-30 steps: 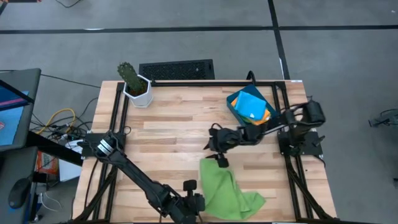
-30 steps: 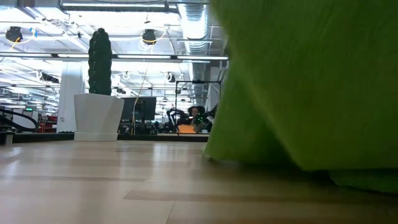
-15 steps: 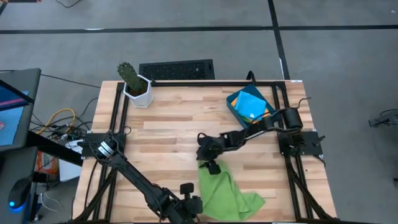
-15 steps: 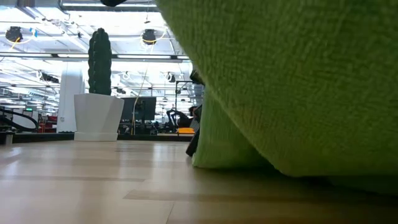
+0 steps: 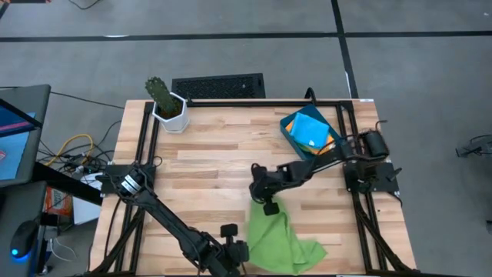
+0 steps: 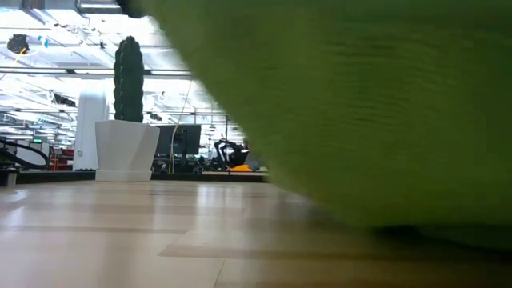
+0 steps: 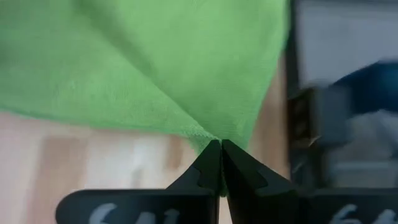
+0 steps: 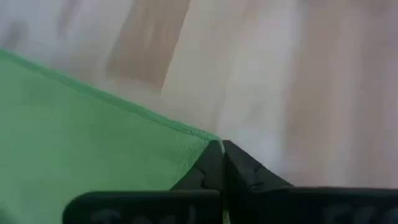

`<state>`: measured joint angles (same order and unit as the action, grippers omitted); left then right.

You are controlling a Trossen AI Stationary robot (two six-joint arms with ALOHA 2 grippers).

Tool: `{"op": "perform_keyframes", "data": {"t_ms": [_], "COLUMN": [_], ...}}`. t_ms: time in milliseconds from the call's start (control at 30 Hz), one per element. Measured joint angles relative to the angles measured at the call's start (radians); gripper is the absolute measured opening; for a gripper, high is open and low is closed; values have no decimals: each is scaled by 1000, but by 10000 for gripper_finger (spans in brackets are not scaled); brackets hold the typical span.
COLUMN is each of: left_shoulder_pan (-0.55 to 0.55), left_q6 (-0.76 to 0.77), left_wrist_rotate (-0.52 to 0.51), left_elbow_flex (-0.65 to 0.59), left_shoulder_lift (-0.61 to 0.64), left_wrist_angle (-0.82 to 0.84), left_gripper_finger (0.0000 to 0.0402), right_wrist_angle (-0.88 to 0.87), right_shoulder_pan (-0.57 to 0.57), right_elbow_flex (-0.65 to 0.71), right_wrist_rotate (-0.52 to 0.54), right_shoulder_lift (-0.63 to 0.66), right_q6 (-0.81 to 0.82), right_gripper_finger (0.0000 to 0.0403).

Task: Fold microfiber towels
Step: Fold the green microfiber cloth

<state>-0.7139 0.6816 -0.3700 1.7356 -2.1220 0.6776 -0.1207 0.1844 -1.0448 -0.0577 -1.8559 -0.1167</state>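
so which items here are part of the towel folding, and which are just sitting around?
Part of the job:
- lime green microfiber towel on the wooden table, pinched at corners by the left gripper and right gripper
- bright blue towel and orange towel in the tray

Just lying about:
- rigid dark-blue rectangular tray
- cactus in a white pot
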Motion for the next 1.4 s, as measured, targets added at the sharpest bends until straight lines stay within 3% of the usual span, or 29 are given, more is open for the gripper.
{"op": "perform_keyframes", "data": {"t_ms": [133,367,500,767,867,933,1000,1100,1267,1400], "left_shoulder_pan": [0,14,62,263,354,398,433,467,480,440], "left_q6": [31,167,-39,-153,-190,-179,-177,-201,-193,-217], "left_wrist_rotate": [-67,-397,-485,-747,-764,-737,-685,-573,-368,-371], "left_elbow_flex": [63,201,169,76,75,73,74,74,74,73], "left_shoulder_lift": [0,5,93,377,492,563,630,704,752,732], "left_wrist_angle": [258,918,875,893,885,891,889,883,861,862], "left_gripper_finger": [0,0,0,0,0,0,0,0,0,0], "right_wrist_angle": [-40,-48,-39,-9,-13,-29,-60,-97,-143,-148], "right_shoulder_pan": [27,48,29,-105,-147,-157,-152,-129,-72,-29], "right_elbow_flex": [-3,-3,-4,-5,-4,-4,-4,-5,-5,-4], "right_wrist_rotate": [148,391,531,684,696,595,516,491,448,463], "right_shoulder_lift": [140,405,533,652,678,697,717,733,754,749], "right_q6": [-12,-48,-115,-201,-216,-223,-224,-218,-183,-191], "right_gripper_finger": [10,10,10,12,12,12,11,11,11,12]}}
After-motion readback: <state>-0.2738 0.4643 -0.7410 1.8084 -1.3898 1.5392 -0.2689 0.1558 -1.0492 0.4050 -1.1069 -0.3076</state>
